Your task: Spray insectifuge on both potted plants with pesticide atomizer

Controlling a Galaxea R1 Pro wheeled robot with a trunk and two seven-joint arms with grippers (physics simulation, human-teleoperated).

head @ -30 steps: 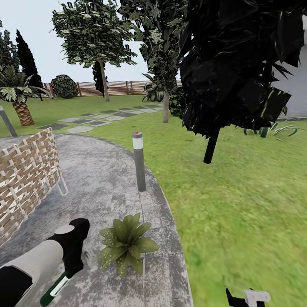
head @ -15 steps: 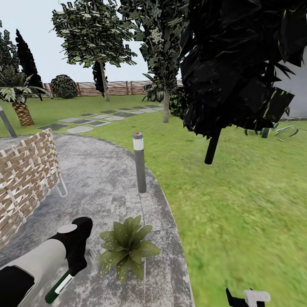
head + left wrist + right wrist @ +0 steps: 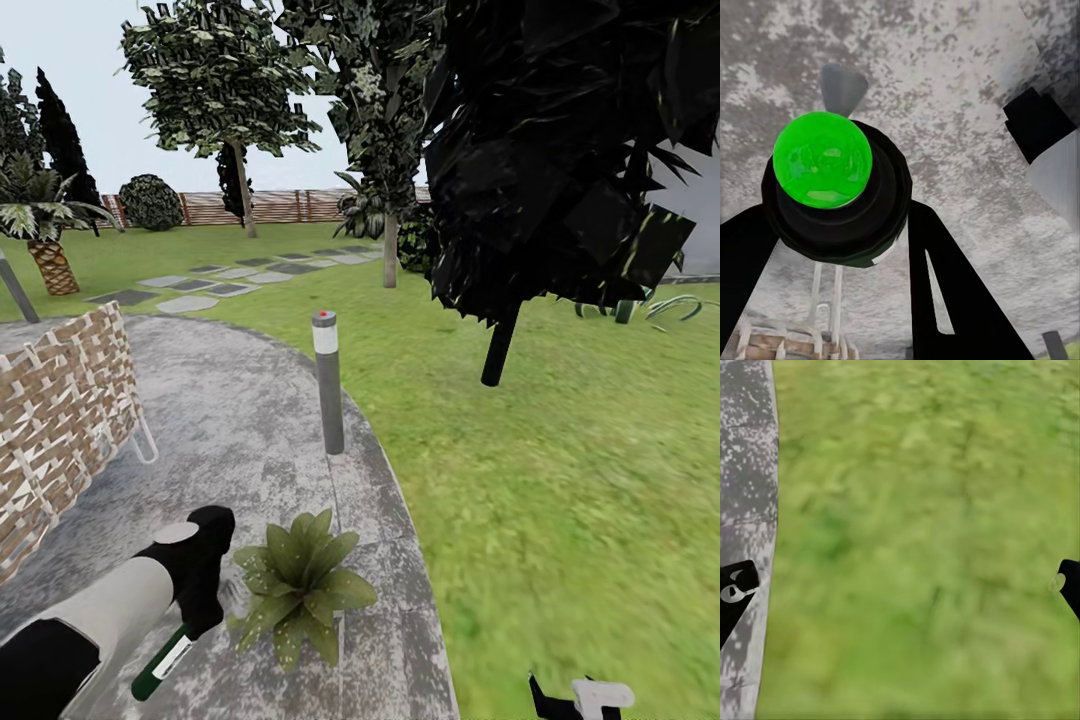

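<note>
My left end effector [image 3: 840, 255] is clenched on the pesticide atomizer [image 3: 163, 661], its black fingers [image 3: 952, 292] flanking the bottle's round body and bright green cap [image 3: 822, 158]; seen from the head camera, the bottle slants down from the wrist over the grey paved patio [image 3: 230, 420]. One potted plant [image 3: 300, 585] sits on the paving just beside that wrist, near the patio's edge, with the grey bollard lamp [image 3: 327, 382] beyond it and a woven chair [image 3: 60, 410] further to my left. My right end effector [image 3: 900, 585] hangs released, fingertips well apart, over the lawn [image 3: 930, 540] next to the paving edge.
</note>
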